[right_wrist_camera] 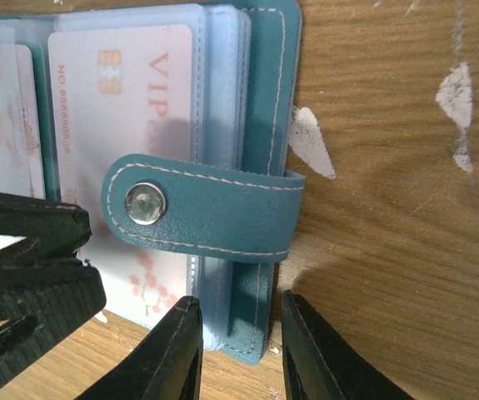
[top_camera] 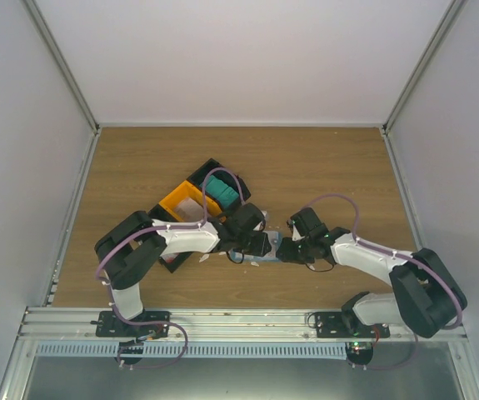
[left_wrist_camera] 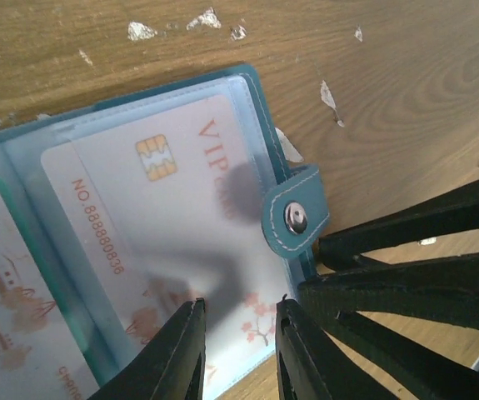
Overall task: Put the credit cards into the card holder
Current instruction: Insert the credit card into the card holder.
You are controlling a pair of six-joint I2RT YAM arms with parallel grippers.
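The teal-blue card holder point(left_wrist_camera: 256, 108) point(right_wrist_camera: 264, 100) point(top_camera: 274, 240) lies open on the wooden table between my two grippers. A white credit card point(left_wrist_camera: 139, 208) point(right_wrist_camera: 114, 100) with red "VIP" print and a gold chip sits inside its clear sleeve. The snap tab point(left_wrist_camera: 296, 218) point(right_wrist_camera: 206, 212) is folded over that sleeve. My left gripper point(left_wrist_camera: 239, 333) point(top_camera: 264, 246) hovers open over the sleeve's lower edge. My right gripper point(right_wrist_camera: 233, 337) point(top_camera: 287, 250) is open and straddles the holder's lower right corner without touching it. A bulky teal object lies in the bin.
A black-and-orange bin point(top_camera: 191, 204) stands just behind the left arm. Small white scraps point(left_wrist_camera: 142, 32) point(right_wrist_camera: 456, 92) dot the wood around the holder. The two grippers' fingers nearly meet: right fingers point(left_wrist_camera: 406, 275) show in the left wrist view, left fingers point(right_wrist_camera: 22, 267) in the right.
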